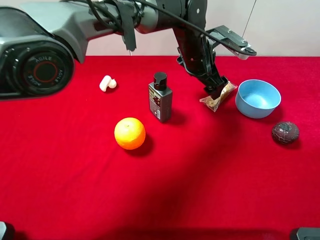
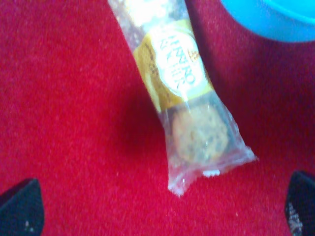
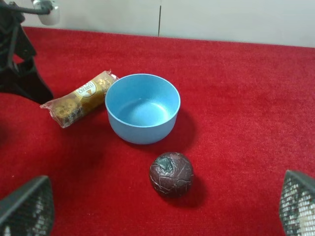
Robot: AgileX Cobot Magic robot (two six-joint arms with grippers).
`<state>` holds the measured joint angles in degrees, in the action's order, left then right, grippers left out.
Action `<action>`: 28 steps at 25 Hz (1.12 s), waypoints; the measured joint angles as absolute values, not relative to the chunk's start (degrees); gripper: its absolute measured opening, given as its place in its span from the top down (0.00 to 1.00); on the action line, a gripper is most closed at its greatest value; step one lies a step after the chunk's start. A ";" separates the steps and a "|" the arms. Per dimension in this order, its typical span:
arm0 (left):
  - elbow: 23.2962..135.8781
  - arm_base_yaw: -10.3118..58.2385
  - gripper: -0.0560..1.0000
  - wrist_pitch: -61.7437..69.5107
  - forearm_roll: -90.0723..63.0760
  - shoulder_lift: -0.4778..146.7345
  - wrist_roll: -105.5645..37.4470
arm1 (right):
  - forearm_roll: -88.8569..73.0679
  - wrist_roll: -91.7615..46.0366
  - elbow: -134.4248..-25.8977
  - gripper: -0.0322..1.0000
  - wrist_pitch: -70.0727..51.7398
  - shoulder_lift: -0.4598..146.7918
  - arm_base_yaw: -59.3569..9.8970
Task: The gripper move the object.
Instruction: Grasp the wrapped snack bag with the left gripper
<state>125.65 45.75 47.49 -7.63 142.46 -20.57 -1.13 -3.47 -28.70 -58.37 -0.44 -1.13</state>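
A clear packet of chocolate balls with a gold label (image 1: 226, 94) lies on the red cloth just left of the blue bowl (image 1: 257, 98). My left gripper (image 1: 216, 93) reaches across from the left and hovers right over the packet's near end, open. In the left wrist view the packet (image 2: 182, 93) lies between and ahead of the two spread fingertips (image 2: 19, 209), untouched. My right gripper (image 3: 161, 209) is open and empty, on the near side of a dark foil ball (image 3: 171, 174) and the bowl (image 3: 142, 107).
An orange (image 1: 130, 133), a dark bottle with a black cap (image 1: 160, 97) and a small white object (image 1: 107, 83) lie on the left half of the cloth. The dark ball (image 1: 285, 132) sits near the right edge, in front of the bowl.
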 joint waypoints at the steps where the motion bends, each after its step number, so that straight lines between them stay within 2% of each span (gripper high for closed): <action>1: 125.65 45.83 0.03 46.90 -7.76 142.83 -20.69 | -1.13 -3.47 -28.70 0.30 -58.37 -0.44 -1.13; 28: 125.65 46.40 0.04 33.50 -9.02 147.23 -22.64 | -1.13 -3.47 -28.70 0.30 -58.37 -0.44 -1.13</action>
<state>125.65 46.40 33.50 -9.02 147.23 -22.64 -1.13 -3.47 -28.70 -58.37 -0.44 -1.13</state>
